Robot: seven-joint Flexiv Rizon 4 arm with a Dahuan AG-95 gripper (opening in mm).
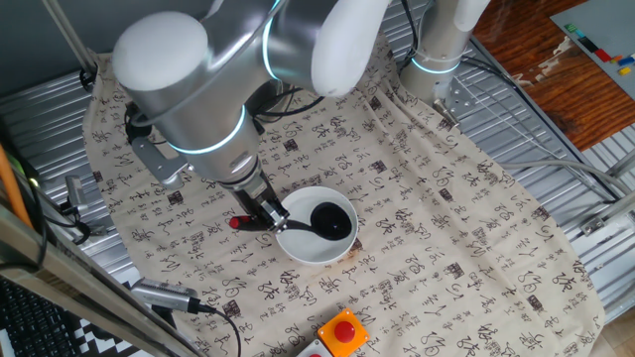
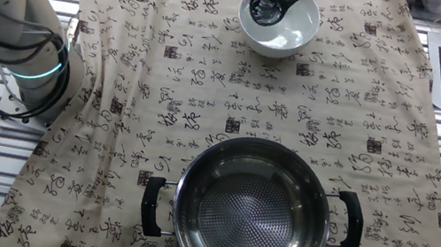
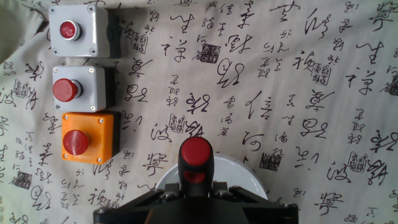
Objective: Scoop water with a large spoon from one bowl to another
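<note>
The white bowl (image 1: 316, 241) stands on the printed cloth in one fixed view and at the top of the other fixed view (image 2: 280, 21). The black ladle's scoop (image 1: 332, 220) sits inside it, dipped in water (image 2: 269, 9). My gripper (image 1: 261, 214) is shut on the ladle's handle just left of the bowl, the red end (image 1: 236, 223) sticking out behind. In the hand view the red end (image 3: 196, 152) stands between the jaws above the bowl's rim (image 3: 249, 179). The steel pot (image 2: 251, 211) with two black handles stands apart, near the other fixed view's bottom.
Three button boxes lie beside the bowl: white (image 3: 76, 31), grey (image 3: 78, 88) and orange (image 3: 87, 137); the orange one also shows in one fixed view (image 1: 342, 332). The arm's base (image 2: 27, 73) stands at the cloth's left edge. Cables and a keyboard lie at the table's edges.
</note>
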